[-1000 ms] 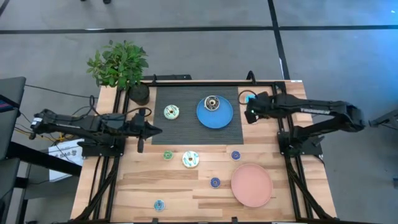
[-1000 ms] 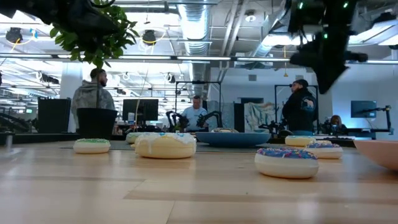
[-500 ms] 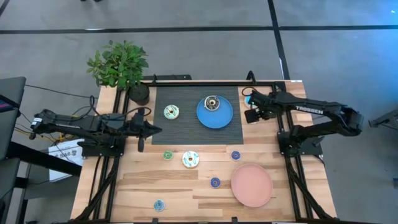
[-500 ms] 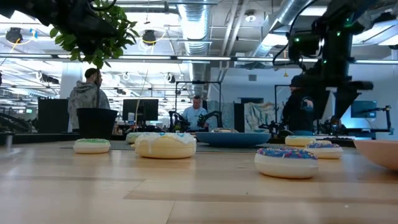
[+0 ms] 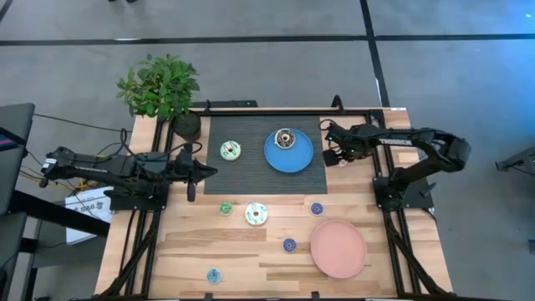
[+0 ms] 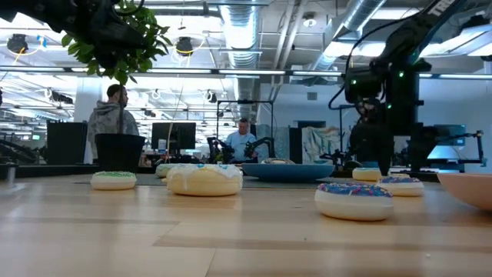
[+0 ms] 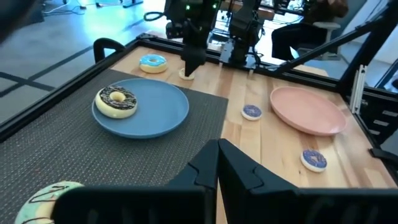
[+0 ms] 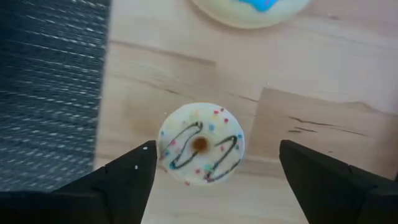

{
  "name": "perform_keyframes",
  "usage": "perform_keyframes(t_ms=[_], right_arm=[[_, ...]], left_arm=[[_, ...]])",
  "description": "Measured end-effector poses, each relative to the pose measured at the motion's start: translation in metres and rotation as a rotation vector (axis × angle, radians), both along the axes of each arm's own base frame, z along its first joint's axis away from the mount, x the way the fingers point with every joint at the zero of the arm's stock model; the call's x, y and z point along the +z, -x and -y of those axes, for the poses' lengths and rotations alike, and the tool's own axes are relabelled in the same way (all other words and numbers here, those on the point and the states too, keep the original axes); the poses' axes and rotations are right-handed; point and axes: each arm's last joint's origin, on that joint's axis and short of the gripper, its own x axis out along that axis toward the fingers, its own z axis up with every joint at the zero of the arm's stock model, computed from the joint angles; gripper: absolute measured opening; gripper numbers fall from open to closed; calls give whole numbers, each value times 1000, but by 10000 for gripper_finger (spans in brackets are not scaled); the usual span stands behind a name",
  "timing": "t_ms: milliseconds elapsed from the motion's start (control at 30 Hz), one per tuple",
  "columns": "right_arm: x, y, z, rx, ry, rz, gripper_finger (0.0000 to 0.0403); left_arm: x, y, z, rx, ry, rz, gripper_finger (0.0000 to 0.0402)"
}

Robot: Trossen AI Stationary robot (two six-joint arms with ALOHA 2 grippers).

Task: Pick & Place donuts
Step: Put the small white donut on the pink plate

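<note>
Right wrist view has the right gripper (image 8: 214, 171) poised over a small white-iced toy donut with dark drizzle (image 8: 201, 144), fingers spread wide either side, on bare wood beside the dark woven mat (image 8: 50, 87). Next, I'd say: descend, close squarely. Left gripper (image 5: 201, 174) waits at the mat's left edge, fingers together.

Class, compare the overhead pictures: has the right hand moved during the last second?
Yes. The right hand has shifted toward the dark mat's right edge and lower, now open above a small white donut beside the mat.
</note>
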Motion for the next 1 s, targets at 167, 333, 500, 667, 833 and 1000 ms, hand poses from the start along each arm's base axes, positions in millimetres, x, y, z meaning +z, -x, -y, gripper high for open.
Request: perform_keyframes(t_ms=[167, 333, 500, 667, 833, 1000], right_arm=[[-11, -4, 2, 24, -23, -25, 313], [-14, -7, 5, 24, -35, -3, 300], [-14, -7, 5, 20, -45, -4, 283], [-14, -7, 5, 23, -46, -2, 251], [-15, -7, 5, 26, -55, 4, 216], [-15, -8, 5, 23, -58, 9, 199]], left_arm=[[0, 0, 0, 4, 11, 2, 0], [0, 0, 0, 5, 15, 2, 0], [0, 0, 0, 6, 23, 3, 0], [0, 0, 0, 13, 29, 4, 0], [0, 0, 0, 14, 30, 4, 0], [0, 0, 0, 15, 33, 5, 0]])
